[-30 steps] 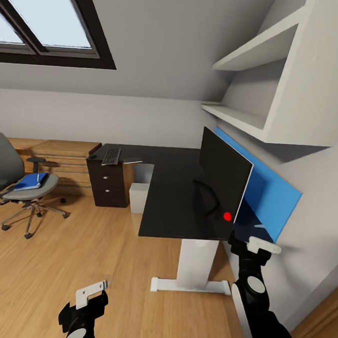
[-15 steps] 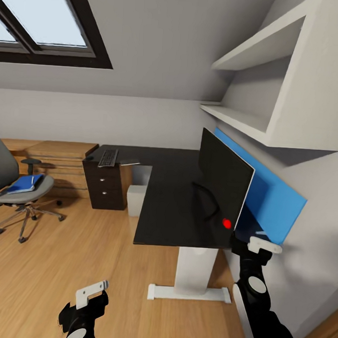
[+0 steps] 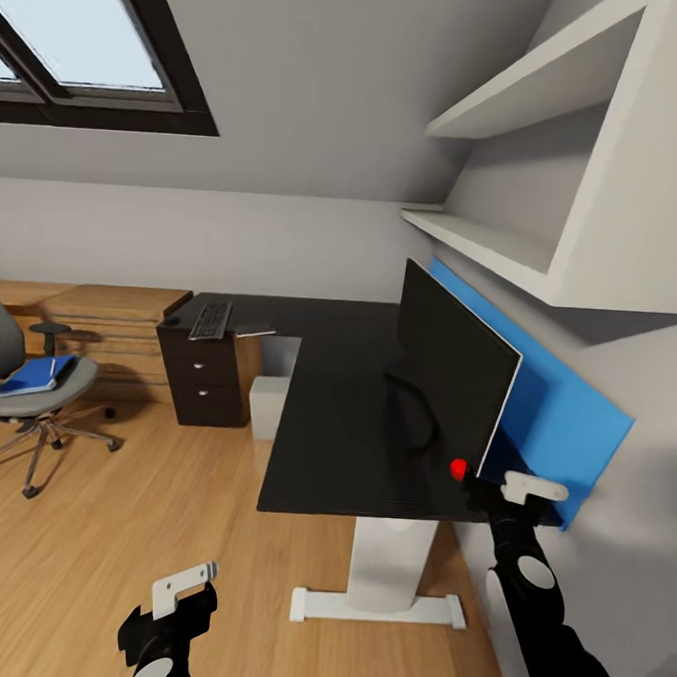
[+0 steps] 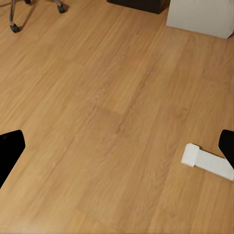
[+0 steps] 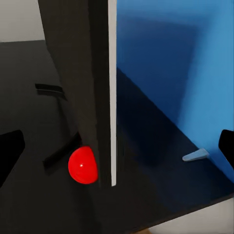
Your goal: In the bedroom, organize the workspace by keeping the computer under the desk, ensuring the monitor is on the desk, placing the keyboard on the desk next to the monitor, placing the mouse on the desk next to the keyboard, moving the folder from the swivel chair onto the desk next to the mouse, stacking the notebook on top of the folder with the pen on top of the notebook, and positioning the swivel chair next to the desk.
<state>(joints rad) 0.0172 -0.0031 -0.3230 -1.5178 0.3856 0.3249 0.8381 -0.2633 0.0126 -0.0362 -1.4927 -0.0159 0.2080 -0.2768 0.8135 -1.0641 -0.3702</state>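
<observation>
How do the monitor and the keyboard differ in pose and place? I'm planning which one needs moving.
The monitor stands upright near the desk's close end by the blue panel; the keyboard lies flat at the far end, above the drawers. The monitor looks much larger, a plain black slab; the keyboard shows grey keys. Both are on the desk.

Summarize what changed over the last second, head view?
The whole view shifted, so the camera moved, not the furniture. The right tool closed in on the monitor edge by the red marker. Nothing grasped or released. Left tool, folder on chair, keyboard unchanged.
</observation>
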